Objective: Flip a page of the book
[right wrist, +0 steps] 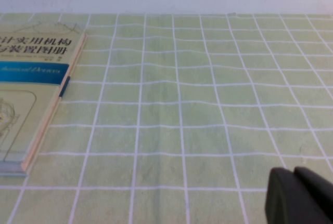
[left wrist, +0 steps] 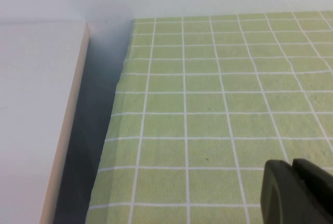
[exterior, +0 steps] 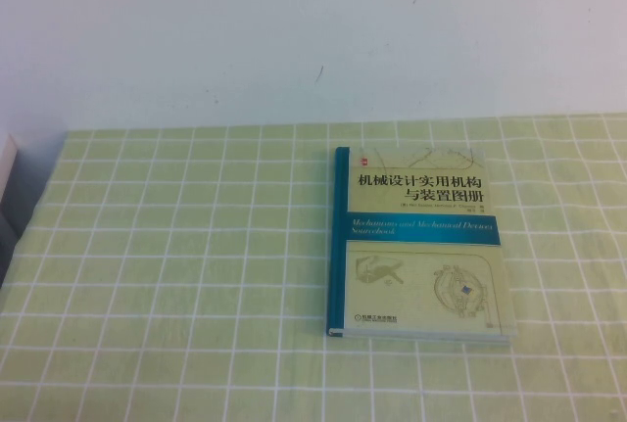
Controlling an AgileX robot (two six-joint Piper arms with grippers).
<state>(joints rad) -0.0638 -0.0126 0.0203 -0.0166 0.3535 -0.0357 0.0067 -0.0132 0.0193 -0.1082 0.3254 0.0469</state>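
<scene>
The book (exterior: 421, 244) lies closed and flat on the green checked tablecloth, right of centre in the high view, teal spine to the left, pale yellow-green cover with black Chinese title facing up. Its page is hidden under the closed cover. Part of the book also shows in the right wrist view (right wrist: 31, 86). Neither arm shows in the high view. My left gripper (left wrist: 292, 169) is shut and empty above bare cloth near the table's left edge. My right gripper (right wrist: 294, 176) is shut and empty above bare cloth to the right of the book, apart from it.
The green checked tablecloth (exterior: 176, 275) covers the table up to a white wall at the back. A white board or box (left wrist: 36, 115) stands beyond the table's left edge, with a dark gap between it and the cloth.
</scene>
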